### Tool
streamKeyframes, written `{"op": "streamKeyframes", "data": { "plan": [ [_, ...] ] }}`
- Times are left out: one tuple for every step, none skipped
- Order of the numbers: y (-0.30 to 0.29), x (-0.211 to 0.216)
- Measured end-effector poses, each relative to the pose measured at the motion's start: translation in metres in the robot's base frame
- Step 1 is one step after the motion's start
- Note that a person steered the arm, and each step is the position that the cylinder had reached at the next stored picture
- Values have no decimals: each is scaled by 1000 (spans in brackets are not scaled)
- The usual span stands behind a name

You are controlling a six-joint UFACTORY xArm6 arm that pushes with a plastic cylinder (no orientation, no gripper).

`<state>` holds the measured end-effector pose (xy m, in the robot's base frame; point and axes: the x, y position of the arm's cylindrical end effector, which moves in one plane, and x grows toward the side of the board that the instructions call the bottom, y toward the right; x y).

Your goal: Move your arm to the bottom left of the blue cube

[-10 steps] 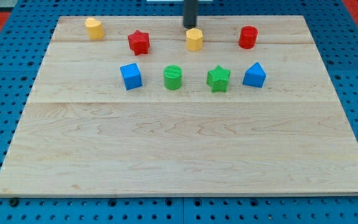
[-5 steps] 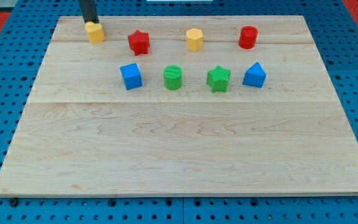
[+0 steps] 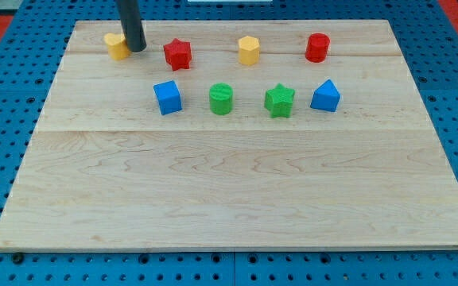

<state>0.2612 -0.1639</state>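
Observation:
The blue cube [image 3: 167,97] sits on the wooden board [image 3: 237,199] in the left part of the middle row. My tip [image 3: 137,48] is the lower end of a dark rod coming down from the view's top. It stands above and to the left of the blue cube, well apart from it. It is right beside a yellow block [image 3: 117,45], on that block's right, between it and the red star [image 3: 178,54].
A green cylinder [image 3: 221,99], a green star [image 3: 279,100] and a second blue block [image 3: 325,96] share the blue cube's row. A yellow hexagonal block [image 3: 249,50] and a red cylinder [image 3: 317,48] stand in the top row. Blue pegboard surrounds the board.
My tip swept from beside the yellow hexagonal block to the far-left yellow block, then moved to its right side. That yellow block has shifted slightly left.

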Motion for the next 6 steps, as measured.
{"op": "streamKeyframes", "data": {
  "plan": [
    [-3, 4],
    [2, 47],
    [68, 61],
    [104, 56],
    [82, 51],
    [77, 58]
  ]
}}
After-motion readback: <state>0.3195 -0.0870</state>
